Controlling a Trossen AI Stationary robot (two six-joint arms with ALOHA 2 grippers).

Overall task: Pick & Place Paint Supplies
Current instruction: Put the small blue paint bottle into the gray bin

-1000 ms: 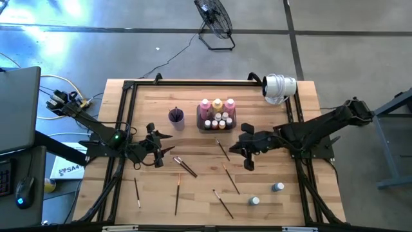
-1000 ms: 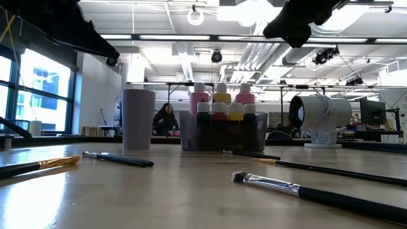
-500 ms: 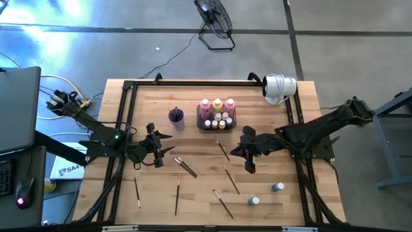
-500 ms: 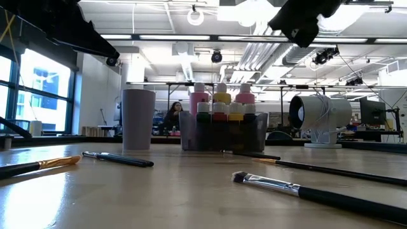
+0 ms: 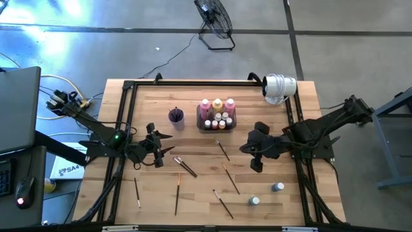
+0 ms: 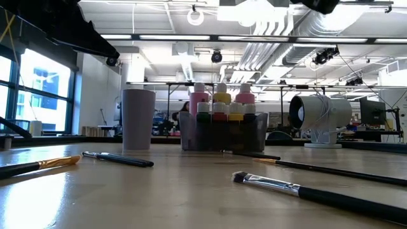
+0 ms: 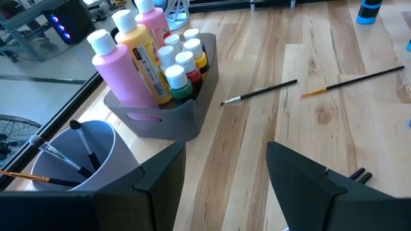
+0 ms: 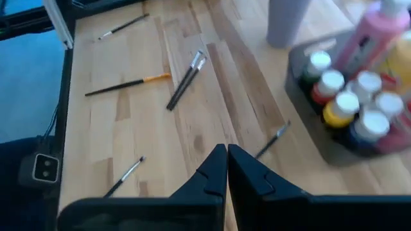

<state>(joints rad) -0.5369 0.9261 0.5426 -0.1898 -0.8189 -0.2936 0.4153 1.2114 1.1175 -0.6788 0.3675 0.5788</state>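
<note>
The dark grey tray (image 5: 199, 121) stands far of the table's centre with tall pink and yellow bottles (image 5: 217, 105) and small white-capped ones (image 7: 180, 61) in it. Left of it, the purple cup (image 5: 176, 116) holds brushes (image 7: 82, 146). Several thin brushes (image 5: 185, 166) lie flat on the wood, and two small bottles (image 5: 277, 187) stand near the front right. My left gripper (image 5: 168, 143) hovers open left of centre, nothing between its fingers (image 7: 160, 176). My right gripper (image 8: 227, 154) is shut and empty, raised above the table to the right of the tray (image 8: 321, 138).
A white round device (image 5: 279, 87) stands at the far right corner. Black frame rails (image 5: 125, 116) run along the table's left, right and far edges. Loose brushes (image 5: 231, 178) are scattered across the near half. Bare wood lies between the tray and the brushes.
My right gripper has risen and drawn back toward the table's right edge, away from the tray; in the low view it has climbed out of the picture's top. It has also turned at the wrist. The bottles, the cup and the brushes have stayed where they were.
</note>
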